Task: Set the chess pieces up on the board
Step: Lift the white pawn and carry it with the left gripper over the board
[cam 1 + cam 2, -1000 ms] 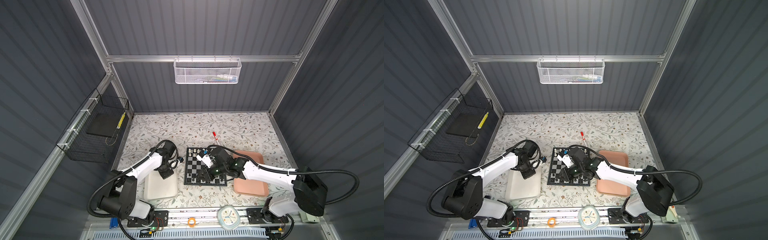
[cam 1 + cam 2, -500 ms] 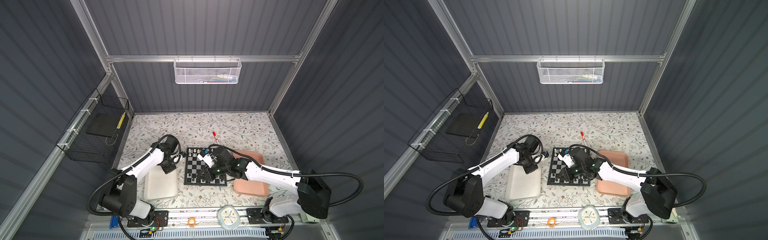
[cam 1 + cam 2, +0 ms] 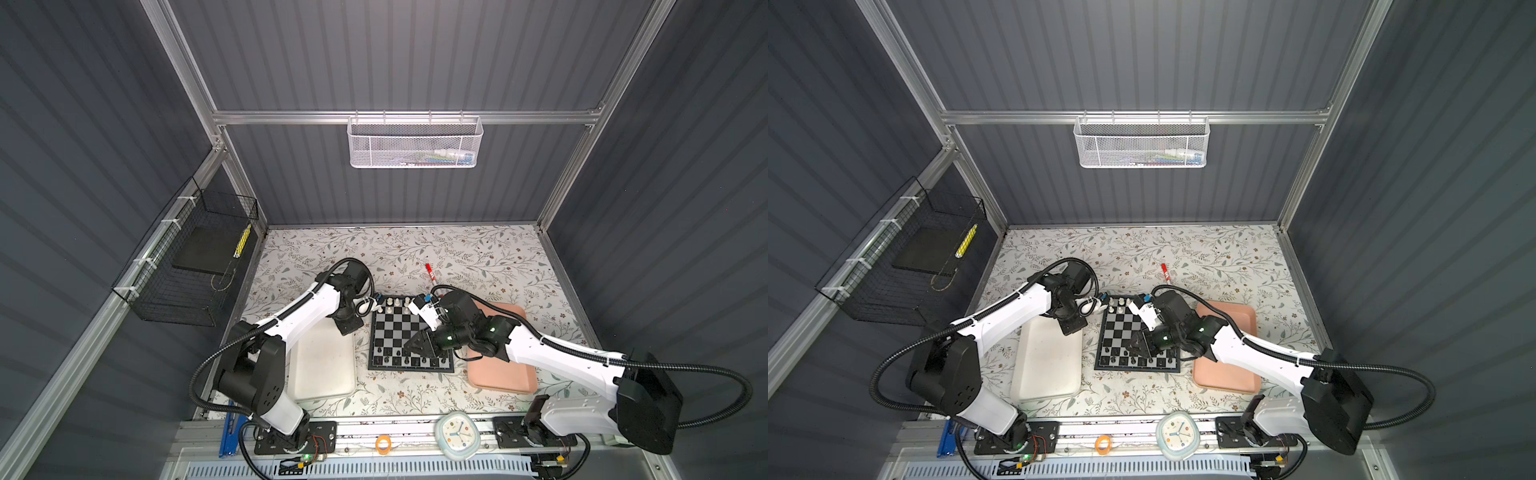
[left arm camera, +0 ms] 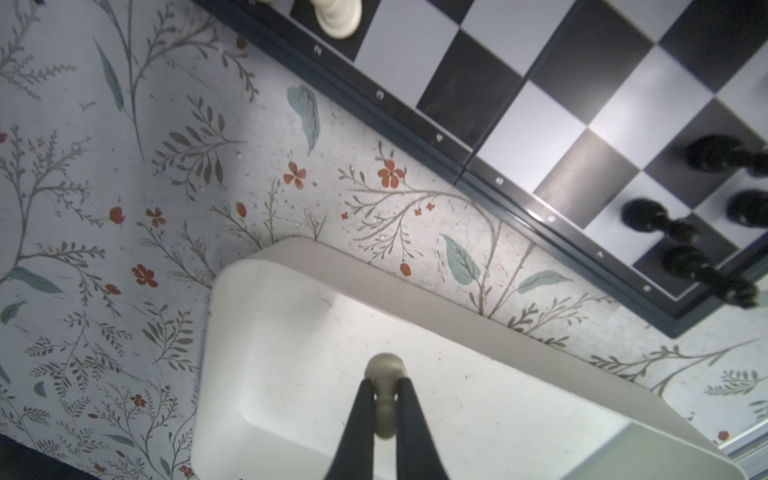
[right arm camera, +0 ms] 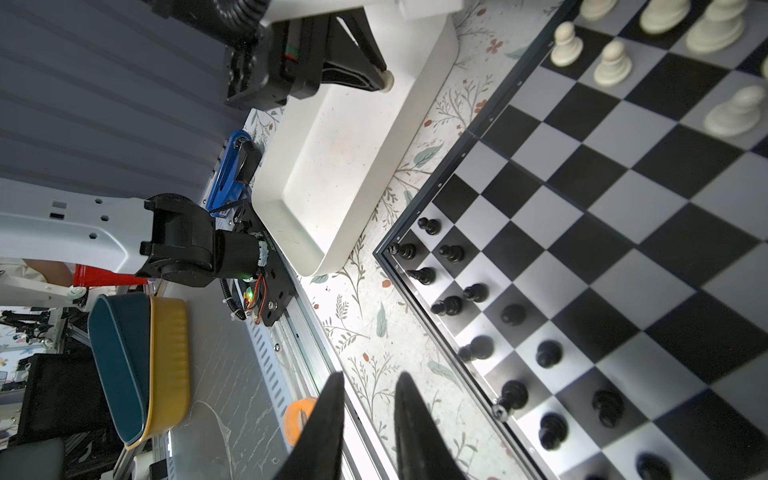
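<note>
Grey walls [image 3: 395,62] stand round a flowery tabletop [image 3: 469,257]. Far left of the board [image 3: 397,328], a black wire basket [image 3: 187,266] holds a dark slab [image 3: 203,249]. Just left of the board lies a white tray [image 3: 322,374]; above it the left gripper [image 4: 385,382] pinches a cream chess piece [image 4: 384,365]. Black pieces [image 5: 548,353] stand on the board's near rows. The right gripper [image 5: 370,378] hangs over them, jaws apart, empty. Right of the board lies a pink tray [image 3: 503,374].
</note>
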Controlling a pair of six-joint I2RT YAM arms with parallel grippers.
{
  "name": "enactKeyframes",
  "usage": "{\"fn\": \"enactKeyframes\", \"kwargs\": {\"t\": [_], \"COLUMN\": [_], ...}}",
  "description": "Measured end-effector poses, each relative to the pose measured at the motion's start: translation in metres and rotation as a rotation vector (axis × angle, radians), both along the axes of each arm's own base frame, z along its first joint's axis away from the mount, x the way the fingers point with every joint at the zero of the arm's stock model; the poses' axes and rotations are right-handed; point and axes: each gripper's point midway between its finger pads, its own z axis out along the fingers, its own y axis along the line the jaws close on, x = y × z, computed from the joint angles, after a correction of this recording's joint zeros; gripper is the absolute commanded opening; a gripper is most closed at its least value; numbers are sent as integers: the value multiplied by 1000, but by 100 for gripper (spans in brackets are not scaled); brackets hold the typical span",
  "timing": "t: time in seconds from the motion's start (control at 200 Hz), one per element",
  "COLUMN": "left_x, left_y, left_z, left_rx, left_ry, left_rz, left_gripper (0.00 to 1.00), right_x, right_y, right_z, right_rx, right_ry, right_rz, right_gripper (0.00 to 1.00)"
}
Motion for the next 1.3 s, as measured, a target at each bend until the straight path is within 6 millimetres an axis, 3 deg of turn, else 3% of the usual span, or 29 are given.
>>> {"fn": "enactKeyframes", "kwargs": {"t": [0.595,0.95,1.301], "left_x": [25,31,38], "left_y": [-86,-108,-131], "left_z": [17,12,7], "left_rx": [-49,-72,-92], "left_ry": [-26,-7,-1], "left_rz": [-159,-187,-215], "left_gripper": [7,7,7], "right_x": [-1,-2,1], "right_y": [-28,-43,-51], "right_z": [2,-8,1], "right_rx": [-22,-55,-46], "right_ry": [-4,17,-20], "right_rz": [-64,-113,-150], "right_gripper": [25,25,25]}}
